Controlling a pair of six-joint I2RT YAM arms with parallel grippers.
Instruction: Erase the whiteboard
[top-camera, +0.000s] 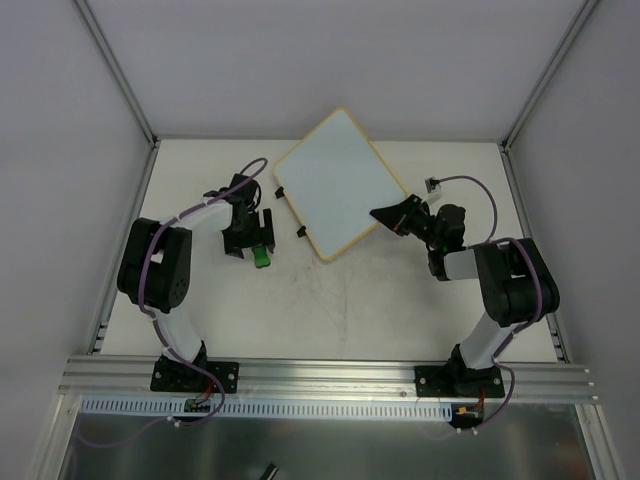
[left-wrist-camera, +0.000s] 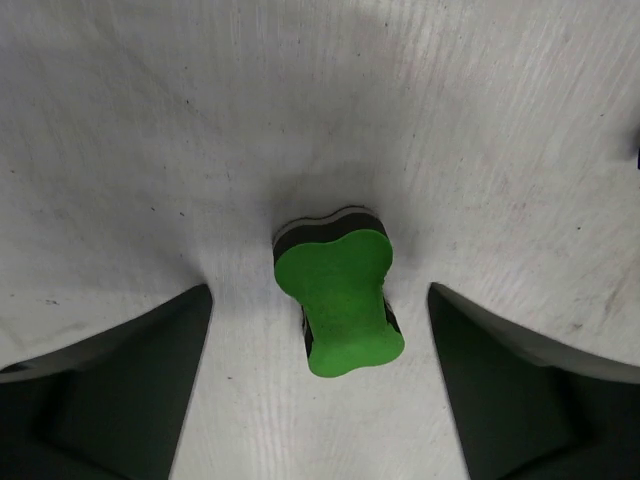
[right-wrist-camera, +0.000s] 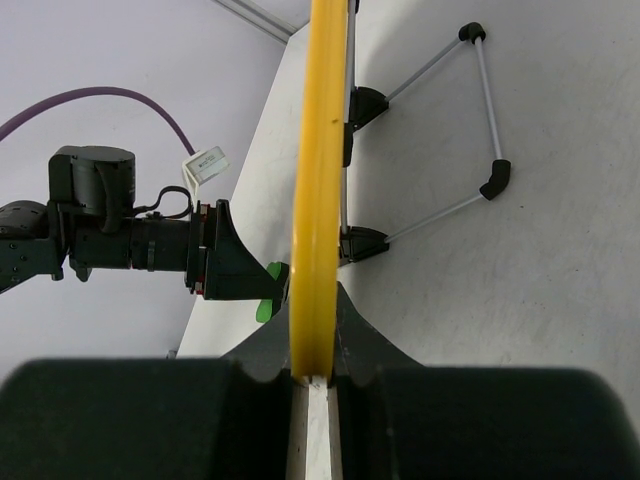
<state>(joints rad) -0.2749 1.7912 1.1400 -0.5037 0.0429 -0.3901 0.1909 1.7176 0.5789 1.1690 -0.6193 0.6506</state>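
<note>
I'm holding the right gripper pinched on the yellow-framed edge of the whiteboard, which is showing edge-on to that wrist camera with its wire stand sticking out to one side. From above, the board is sitting at the far middle of the tabletop, its white face looking unmarked. My left gripper is hanging spread wide around the green eraser, which is lying on the tabletop, apart from both fingers.
</note>
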